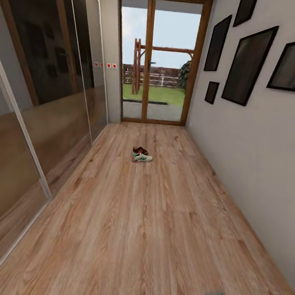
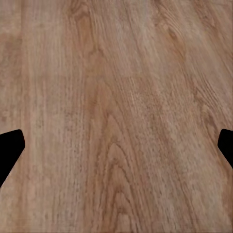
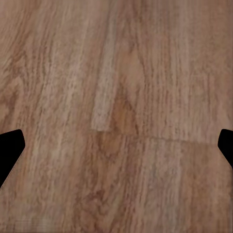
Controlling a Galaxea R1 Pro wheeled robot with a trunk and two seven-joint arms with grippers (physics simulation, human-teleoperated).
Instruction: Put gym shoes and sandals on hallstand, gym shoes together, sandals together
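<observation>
Head view: the corridor floor runs straight ahead to a glazed door. One gym shoe lies on the planks well down the corridor, roughly on its centreline, with its long axis across the direction of travel. A brown sandal lies touching or just behind it, on the door side. Whether further shoes sit in that cluster cannot be told at this range. Mirrored wardrobe doors line the left wall; framed pictures hang on the right wall. A dark part of the robot shows at the lower edge, right of centre. The shoes lie far forward of it, so the base would need to drive ahead before either arm can reach. Neither arm is clearly nearer; the shoes sit slightly left of the robot part seen.

Left wrist view: the left end effector is released, its fingertips spread wide over bare planks, holding nothing.

Right wrist view: the right end effector is likewise released and empty above the floor, over a plank joint.
</observation>
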